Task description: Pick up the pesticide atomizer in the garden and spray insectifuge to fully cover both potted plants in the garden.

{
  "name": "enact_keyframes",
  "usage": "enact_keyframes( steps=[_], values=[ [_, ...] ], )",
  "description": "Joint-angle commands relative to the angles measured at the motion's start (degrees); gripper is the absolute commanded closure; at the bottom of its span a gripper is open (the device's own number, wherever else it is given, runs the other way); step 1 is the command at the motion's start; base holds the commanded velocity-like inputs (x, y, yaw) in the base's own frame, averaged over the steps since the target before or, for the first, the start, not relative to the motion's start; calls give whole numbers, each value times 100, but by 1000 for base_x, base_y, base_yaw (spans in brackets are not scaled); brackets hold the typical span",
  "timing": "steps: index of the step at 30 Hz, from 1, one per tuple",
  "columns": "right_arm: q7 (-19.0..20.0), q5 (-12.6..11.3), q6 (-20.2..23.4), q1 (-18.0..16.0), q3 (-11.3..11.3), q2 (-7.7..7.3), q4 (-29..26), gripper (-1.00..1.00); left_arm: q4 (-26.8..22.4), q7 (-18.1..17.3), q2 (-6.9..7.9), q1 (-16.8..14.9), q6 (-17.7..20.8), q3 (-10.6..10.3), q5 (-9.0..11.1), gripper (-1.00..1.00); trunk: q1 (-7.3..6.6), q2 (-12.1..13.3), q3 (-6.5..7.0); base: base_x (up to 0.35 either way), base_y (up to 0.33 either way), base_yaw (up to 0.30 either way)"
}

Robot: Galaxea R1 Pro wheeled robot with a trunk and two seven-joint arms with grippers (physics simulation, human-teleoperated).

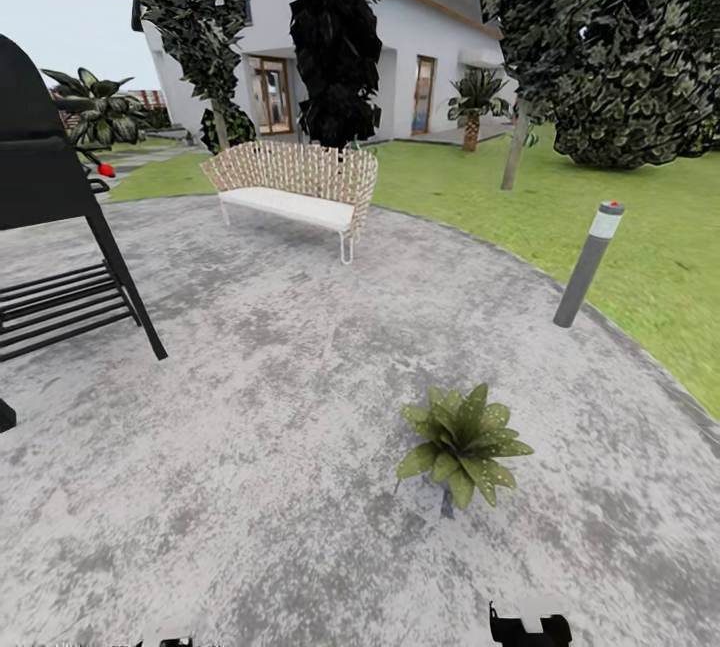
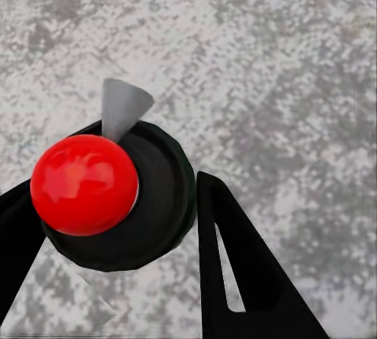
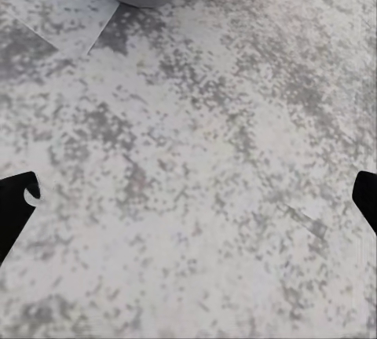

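Left gripper [image 2: 118, 221] clamped on the pesticide atomizer [image 2: 118, 198], red ball top and grey nozzle cone visible, black fingers [image 2: 236, 276] on either side of the dark cap. Right gripper [image 3: 192, 198] spread wide, nothing between the tips, hanging over the grey mottled patio [image 1: 250, 407]. One potted plant [image 1: 463, 442] low on the patio, ahead and to the right, near the right arm. Second plant not identified.

Risks: nozzle aimed at bare stone rather than leaves, so spray wasted and coverage partial. Plant on the far side from the holding arm; awkward cross-reach likely. Possible slip of the round cap between thin fingers. Bollard light [image 1: 590, 262] and bench [image 1: 295, 187] well apart, no collision concern.
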Motion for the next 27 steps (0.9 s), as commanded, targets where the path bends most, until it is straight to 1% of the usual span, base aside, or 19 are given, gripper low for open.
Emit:
enact_keyframes(
  steps=[1,5,18,22,27],
  values=[
    [-27,61,-14,-3,-35,3,1,-100,10,-27,0,-5,-20,52,-34,100,-1,-2,3,0,39,173],
    [-27,61,-14,-3,-36,3,1,-100,14,-25,-1,-5,-18,52,-22,100,-1,-2,31,-29,202,173],
    [-27,62,-14,-3,-31,11,1,-100,15,-18,8,-4,-26,61,-13,100,-1,-2,123,-1,302,173],
    [-27,67,-14,-3,-29,12,1,-100,22,-18,8,-5,-26,61,-13,100,-1,-2,151,77,307,173],
    [-27,69,-14,-3,-27,12,1,-100,23,-18,8,-4,-26,62,-18,100,-1,-2,187,162,290,173]
  ],
)
